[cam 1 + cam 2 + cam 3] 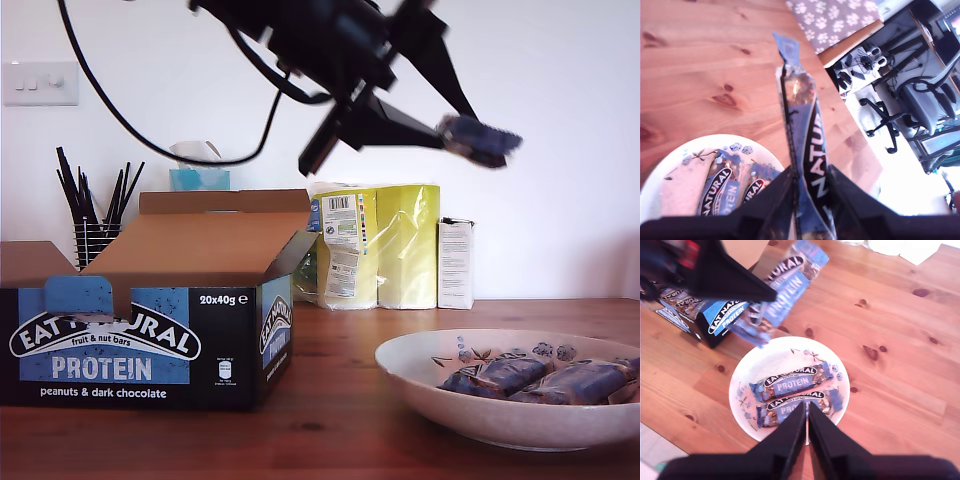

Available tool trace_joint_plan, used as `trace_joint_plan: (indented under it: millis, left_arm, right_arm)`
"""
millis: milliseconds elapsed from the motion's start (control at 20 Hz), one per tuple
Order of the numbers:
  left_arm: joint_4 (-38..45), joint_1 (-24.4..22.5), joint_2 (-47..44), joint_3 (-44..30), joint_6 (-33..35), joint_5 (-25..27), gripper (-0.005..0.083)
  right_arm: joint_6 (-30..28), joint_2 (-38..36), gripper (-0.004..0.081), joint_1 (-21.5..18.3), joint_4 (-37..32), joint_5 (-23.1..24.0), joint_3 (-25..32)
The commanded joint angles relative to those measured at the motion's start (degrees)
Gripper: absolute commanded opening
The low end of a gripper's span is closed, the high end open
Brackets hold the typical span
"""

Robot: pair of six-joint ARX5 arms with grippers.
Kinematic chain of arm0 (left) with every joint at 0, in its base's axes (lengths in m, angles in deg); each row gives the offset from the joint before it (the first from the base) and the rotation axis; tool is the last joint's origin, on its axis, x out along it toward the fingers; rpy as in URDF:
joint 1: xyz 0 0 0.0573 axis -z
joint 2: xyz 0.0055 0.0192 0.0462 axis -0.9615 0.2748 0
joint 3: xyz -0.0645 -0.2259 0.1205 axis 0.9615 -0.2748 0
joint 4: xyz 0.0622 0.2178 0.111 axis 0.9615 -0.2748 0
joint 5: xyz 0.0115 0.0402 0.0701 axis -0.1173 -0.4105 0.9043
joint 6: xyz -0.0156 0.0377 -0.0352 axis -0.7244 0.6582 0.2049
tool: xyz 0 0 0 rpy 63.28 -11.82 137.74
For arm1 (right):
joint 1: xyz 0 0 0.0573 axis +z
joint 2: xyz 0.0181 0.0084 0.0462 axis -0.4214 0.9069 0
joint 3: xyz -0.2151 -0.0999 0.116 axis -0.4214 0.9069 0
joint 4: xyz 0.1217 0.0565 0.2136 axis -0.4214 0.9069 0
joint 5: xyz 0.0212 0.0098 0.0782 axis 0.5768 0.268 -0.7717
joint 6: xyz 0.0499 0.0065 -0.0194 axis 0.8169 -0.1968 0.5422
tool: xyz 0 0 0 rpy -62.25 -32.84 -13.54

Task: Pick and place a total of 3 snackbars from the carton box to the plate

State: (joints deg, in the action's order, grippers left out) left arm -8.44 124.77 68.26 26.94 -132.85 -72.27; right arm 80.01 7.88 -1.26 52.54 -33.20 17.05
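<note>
Black-and-blue cardboard carton box (pixel 140 335) at left; off-white flower-patterned plate (pixel 480 415) holds two shiny blue-wrapped snackbars (pixel 500 375). My first gripper (pixel 807 200) clamps a third bar (pixel 802 130) above. My second gripper (pixel 806 432): jaws closed, empty. Risk: the edge-on pinch lets the bar slip off-plate.

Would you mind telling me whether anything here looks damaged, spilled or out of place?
Only the carton box: a piece of its front panel is torn out along the top edge. Two snackbars lie neatly on the plate; nothing is spilled.

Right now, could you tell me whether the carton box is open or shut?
Open: the carton box has its brown flaps lifted.
</note>
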Motion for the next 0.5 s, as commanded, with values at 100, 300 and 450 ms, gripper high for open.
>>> trace_joint_plan:
  millis: [100, 300, 450]
  left_arm:
    - [1.6, 2.08, -0.15, -0.61, -0.87, 3.87, 0.0142]
    - [1.07, 1.42, -0.17, -0.61, 6.49, -8.87, 0.0142]
    - [1.16, -0.15, -0.28, -0.61, 8.17, -16.2, 0.0142]
  right_arm:
    - [-0.5, -0.52, -0.0013, -0.22, -0.44, 0.81, -0.24]
    - [-0.9, -0.48, -0.0013, -0.22, -0.79, -5.64, -0.24]
    - [-1.88, -0.46, -0.0013, -0.63, -2.49, -14.29, -0.24]
